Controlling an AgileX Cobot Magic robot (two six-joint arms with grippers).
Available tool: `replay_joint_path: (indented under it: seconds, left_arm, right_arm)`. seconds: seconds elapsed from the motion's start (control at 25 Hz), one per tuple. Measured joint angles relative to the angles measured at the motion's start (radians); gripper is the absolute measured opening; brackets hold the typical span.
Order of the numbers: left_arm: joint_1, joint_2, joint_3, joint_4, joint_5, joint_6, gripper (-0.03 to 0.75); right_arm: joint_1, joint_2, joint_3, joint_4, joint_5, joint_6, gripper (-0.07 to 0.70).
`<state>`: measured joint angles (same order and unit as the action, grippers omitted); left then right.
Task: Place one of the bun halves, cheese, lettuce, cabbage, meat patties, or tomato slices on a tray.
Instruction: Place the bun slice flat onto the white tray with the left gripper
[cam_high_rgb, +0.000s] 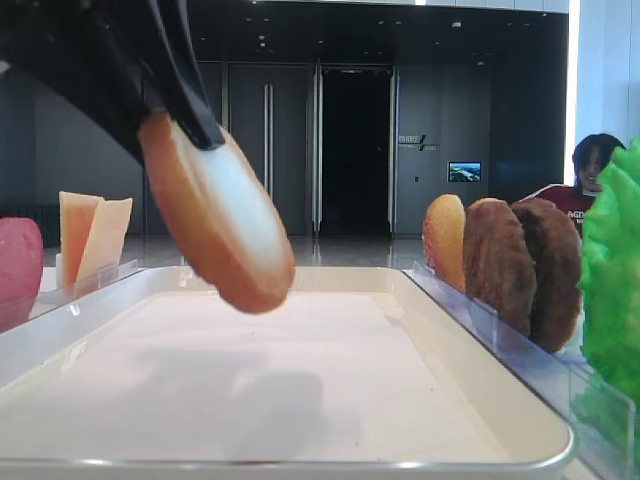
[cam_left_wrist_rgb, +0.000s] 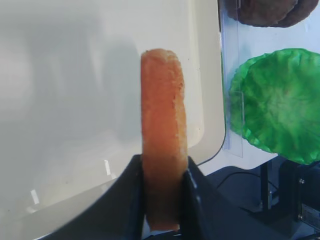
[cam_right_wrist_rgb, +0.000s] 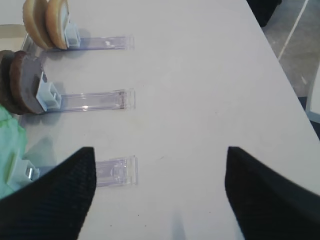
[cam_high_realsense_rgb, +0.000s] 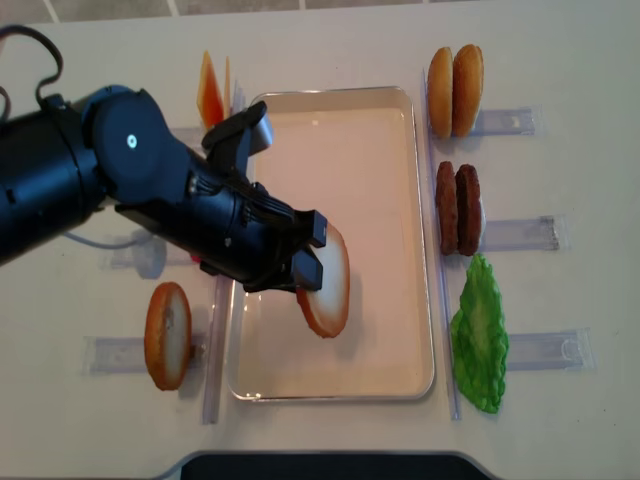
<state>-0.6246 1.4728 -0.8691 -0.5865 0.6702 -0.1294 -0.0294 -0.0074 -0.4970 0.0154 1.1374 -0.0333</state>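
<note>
My left gripper (cam_high_realsense_rgb: 310, 256) is shut on a bun half (cam_high_realsense_rgb: 329, 287) and holds it tilted on edge just above the off-white tray (cam_high_realsense_rgb: 372, 170). In the left wrist view both fingers (cam_left_wrist_rgb: 134, 200) press the bun half (cam_left_wrist_rgb: 162, 130) from either side, over the tray's near right corner (cam_left_wrist_rgb: 210, 130). The exterior high view shows the bun half (cam_high_rgb: 222, 222) hanging clear of the tray floor (cam_high_rgb: 340, 390). My right gripper (cam_right_wrist_rgb: 159, 155) stands open over bare table, with nothing between its fingers.
To the right of the tray, clear holders carry two bun halves (cam_high_realsense_rgb: 455, 90), two meat patties (cam_high_realsense_rgb: 458, 208) and lettuce (cam_high_realsense_rgb: 478, 345). On the left are cheese (cam_high_realsense_rgb: 210, 95), another bun half (cam_high_realsense_rgb: 167, 335) and a tomato slice (cam_high_rgb: 18, 265). A person (cam_high_rgb: 590, 170) sits behind.
</note>
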Motion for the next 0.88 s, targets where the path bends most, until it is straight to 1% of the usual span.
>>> replay_joint_path:
  seconds: [0.12,0.28,0.68,0.88]
  left_arm:
    - [0.0,0.032,0.028,-0.072,-0.033,0.072,0.141]
    - [0.002,0.075,0.037,-0.134,-0.057,0.129,0.141]
    - [0.002,0.142,0.037,-0.188,-0.11,0.178,0.141]
    - [0.002,0.164,0.037,-0.202,-0.11,0.186,0.14]
  right_arm:
    - [0.0,0.0,0.0,0.0,0.0,0.0,0.538]
    - [0.0,0.0,0.0,0.0,0.0,0.0,0.538]
    - [0.0,0.0,0.0,0.0,0.0,0.0,0.538]
    - [0.0,0.0,0.0,0.0,0.0,0.0,0.538]
